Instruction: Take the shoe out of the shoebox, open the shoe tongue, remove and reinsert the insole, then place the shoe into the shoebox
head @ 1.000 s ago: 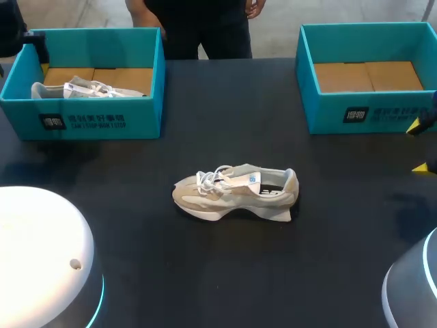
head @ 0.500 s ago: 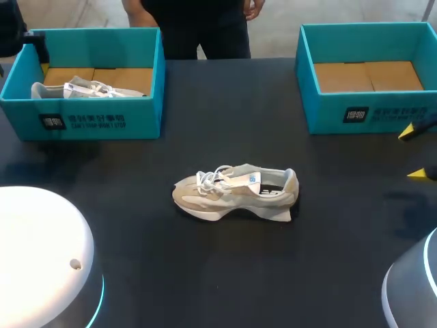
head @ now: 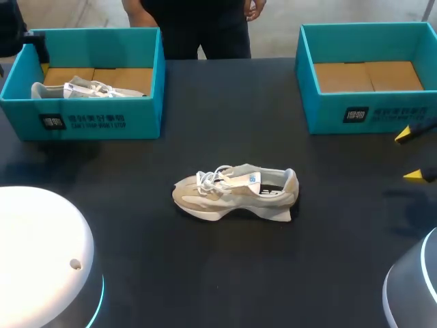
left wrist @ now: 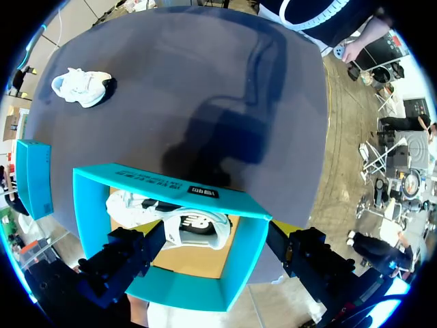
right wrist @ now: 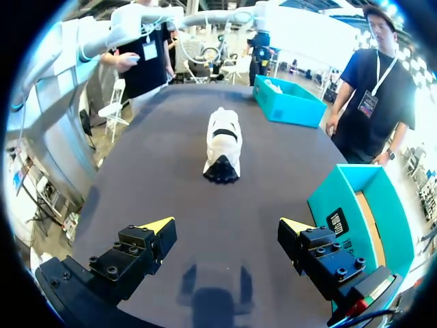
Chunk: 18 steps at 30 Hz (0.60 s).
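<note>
While the right claw [head: 410, 155] hangs released over the tabletop [head: 225, 273] beside the right shoebox [head: 369, 113], facing the shoe [head: 235, 191], the left claw [left wrist: 217, 234] stays spread wide above the left shoebox [left wrist: 171, 196].

Right tool [head: 408, 155] and left tool [left wrist: 215, 238] both hang spread wide.

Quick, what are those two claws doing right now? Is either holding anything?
Left claw: open, holding nothing.
Right claw: open, holding nothing.
</note>
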Each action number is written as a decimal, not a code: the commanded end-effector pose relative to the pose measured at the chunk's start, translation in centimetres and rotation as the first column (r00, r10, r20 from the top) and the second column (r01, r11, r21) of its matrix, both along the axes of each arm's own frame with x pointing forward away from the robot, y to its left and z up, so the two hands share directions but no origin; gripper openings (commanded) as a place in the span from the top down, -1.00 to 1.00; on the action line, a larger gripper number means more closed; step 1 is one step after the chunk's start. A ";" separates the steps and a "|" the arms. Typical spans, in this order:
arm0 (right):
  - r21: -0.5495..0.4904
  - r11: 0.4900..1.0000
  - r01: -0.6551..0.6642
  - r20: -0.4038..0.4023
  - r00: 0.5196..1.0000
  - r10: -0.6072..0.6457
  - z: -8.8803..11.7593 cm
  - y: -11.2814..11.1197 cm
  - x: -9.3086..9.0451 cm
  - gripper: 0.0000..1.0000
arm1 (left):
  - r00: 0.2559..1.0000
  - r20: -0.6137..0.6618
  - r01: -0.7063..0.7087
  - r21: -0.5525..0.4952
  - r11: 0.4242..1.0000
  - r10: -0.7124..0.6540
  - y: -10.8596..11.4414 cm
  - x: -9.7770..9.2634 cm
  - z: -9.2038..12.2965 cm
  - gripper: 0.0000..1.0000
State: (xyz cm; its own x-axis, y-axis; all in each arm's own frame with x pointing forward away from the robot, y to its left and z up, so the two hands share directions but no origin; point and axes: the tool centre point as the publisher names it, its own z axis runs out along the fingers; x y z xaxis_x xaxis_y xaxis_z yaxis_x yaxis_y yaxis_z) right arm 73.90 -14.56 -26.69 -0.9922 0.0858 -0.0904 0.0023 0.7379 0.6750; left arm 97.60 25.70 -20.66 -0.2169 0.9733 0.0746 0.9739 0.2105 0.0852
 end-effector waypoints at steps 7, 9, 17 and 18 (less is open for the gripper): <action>0.003 1.000 -0.004 0.005 1.000 0.004 -0.7 0.5 0.2 -1.00 | 1.000 0.001 0.001 0.002 1.000 -0.001 0.0 -0.1 0.0 -1.00; 0.022 1.000 -0.003 0.012 1.000 0.002 -1.2 0.9 0.3 -1.00 | 1.000 0.001 0.001 0.002 1.000 -0.001 0.0 -0.1 0.0 -1.00; 0.064 0.998 0.006 0.030 1.000 -0.008 -3.0 2.2 1.0 -1.00 | 1.000 0.001 0.001 0.002 1.000 -0.001 0.0 -0.1 0.0 -1.00; 0.067 0.998 0.008 0.030 0.999 -0.010 -3.1 2.4 1.0 -1.00 | 1.000 0.001 0.001 0.002 1.000 -0.001 0.0 -0.1 0.0 -1.00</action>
